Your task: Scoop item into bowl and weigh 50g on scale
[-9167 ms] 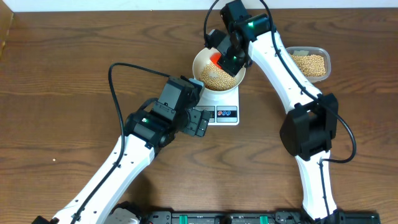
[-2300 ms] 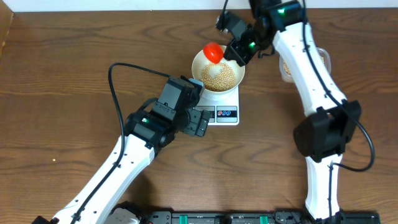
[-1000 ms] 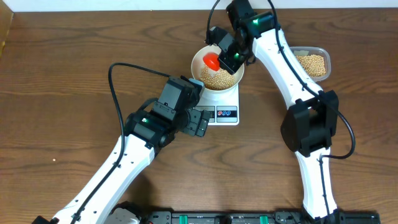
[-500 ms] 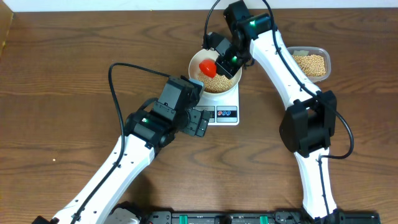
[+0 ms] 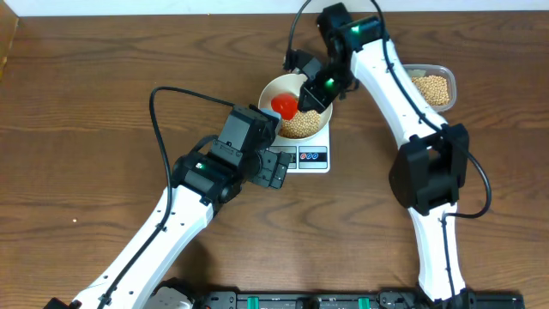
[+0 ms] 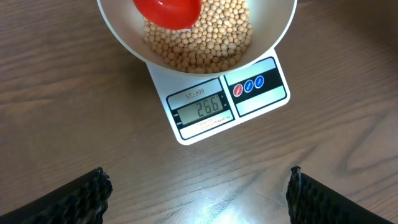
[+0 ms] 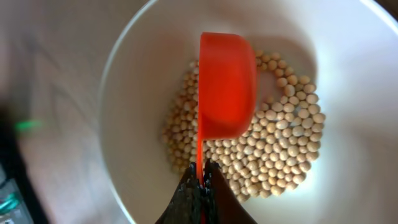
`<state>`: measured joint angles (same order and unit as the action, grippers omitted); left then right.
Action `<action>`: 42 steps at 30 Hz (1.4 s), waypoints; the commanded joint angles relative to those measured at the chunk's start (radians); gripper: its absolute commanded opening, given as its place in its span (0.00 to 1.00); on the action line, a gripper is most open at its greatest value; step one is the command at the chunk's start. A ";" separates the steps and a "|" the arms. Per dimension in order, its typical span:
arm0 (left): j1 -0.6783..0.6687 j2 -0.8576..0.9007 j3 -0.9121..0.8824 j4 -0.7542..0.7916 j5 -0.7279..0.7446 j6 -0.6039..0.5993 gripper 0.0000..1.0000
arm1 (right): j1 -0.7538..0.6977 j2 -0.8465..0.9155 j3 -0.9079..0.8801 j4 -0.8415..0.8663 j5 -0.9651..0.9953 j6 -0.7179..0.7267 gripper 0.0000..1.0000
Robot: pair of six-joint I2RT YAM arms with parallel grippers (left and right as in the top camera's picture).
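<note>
The white bowl point(image 5: 268, 87) stands on the white scale point(image 5: 307, 156) and holds a heap of tan beans point(image 5: 302, 124). In the left wrist view the bowl point(image 6: 124, 34), beans point(image 6: 205, 46) and scale point(image 6: 264, 93) show, and the display point(image 6: 200, 108) reads 266. My right gripper point(image 5: 316, 90) is shut on the thin handle of a red scoop point(image 5: 284, 105), held turned on its side over the bowl. In the right wrist view the gripper point(image 7: 200, 180) pinches the scoop point(image 7: 226, 84) above the beans point(image 7: 280, 146). My left gripper point(image 6: 198, 190) is open and empty over bare table before the scale.
A clear plastic tub point(image 5: 431, 86) with more beans stands at the back right, behind the right arm. The left arm point(image 5: 206, 172) lies just left of the scale.
The scoop has moved a little toward me over the bowl and turned onto its side. The left arm has not moved.
</note>
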<state>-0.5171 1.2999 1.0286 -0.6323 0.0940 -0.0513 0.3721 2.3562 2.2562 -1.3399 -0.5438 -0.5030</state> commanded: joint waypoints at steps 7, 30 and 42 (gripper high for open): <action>0.003 -0.007 0.002 -0.004 -0.016 0.003 0.92 | -0.116 0.004 0.023 -0.047 -0.327 -0.072 0.01; 0.003 -0.007 0.002 -0.004 -0.016 0.003 0.92 | 0.002 0.004 0.023 0.056 0.356 0.048 0.01; 0.003 -0.007 0.002 -0.004 -0.016 0.003 0.93 | 0.002 0.004 0.023 0.082 0.400 0.054 0.01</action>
<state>-0.5171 1.2999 1.0286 -0.6319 0.0940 -0.0513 0.3790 2.3550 2.2780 -1.2583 -0.2348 -0.4717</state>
